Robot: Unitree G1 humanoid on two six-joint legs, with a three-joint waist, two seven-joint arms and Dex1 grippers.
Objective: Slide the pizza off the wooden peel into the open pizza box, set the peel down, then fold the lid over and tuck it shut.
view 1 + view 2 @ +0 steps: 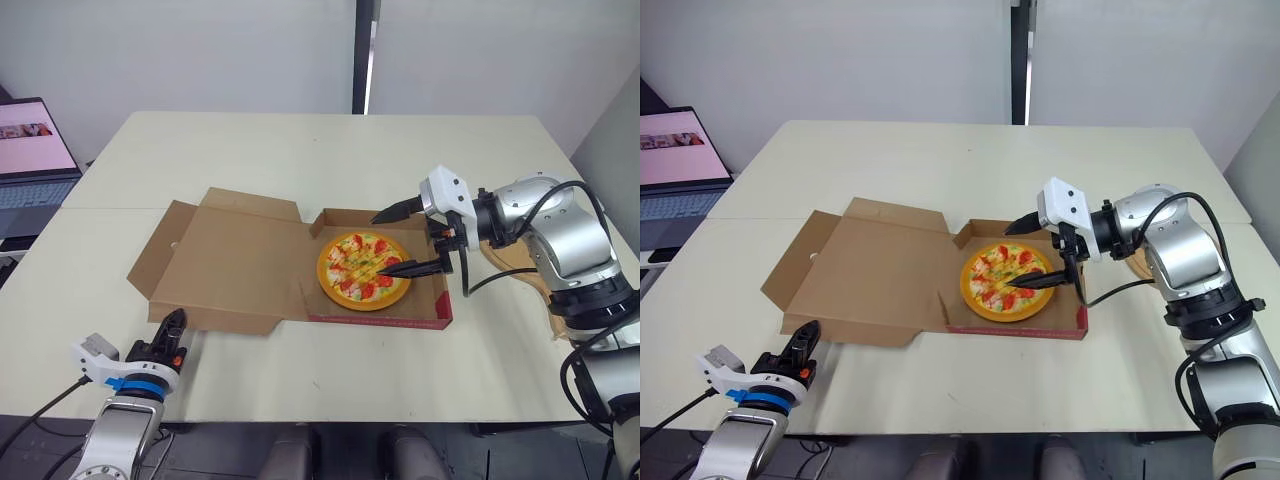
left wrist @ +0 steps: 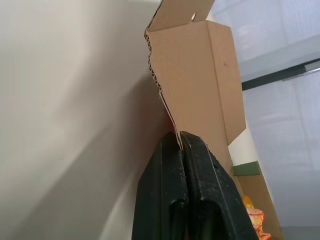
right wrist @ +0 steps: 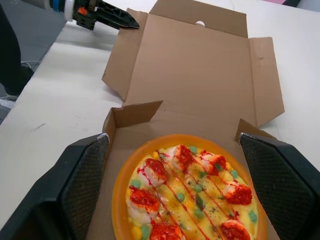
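The lid (image 1: 235, 262) lies flat toward the counter's (image 1: 300, 150) left edge, nearest the closed left claw (image 1: 175, 323); the right claw (image 1: 380, 244) hangs open above the boxed pizza (image 1: 358, 272).

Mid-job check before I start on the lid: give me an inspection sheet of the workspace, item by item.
Surface: pale table with a seam across it.
Job's things: box open, lid lying flat toward the robot's left; pizza in the base; peel on the table behind the right arm, partly hidden.
Clutter: laptop at the far left, open, screen lit.
Grippers: right pincer open over the pizza; left pincer shut, low by the lid's near corner.
Cables: black cable looping under the right wrist; another trailing from the left arm.
Surroundings: white wall, dark post behind the table.
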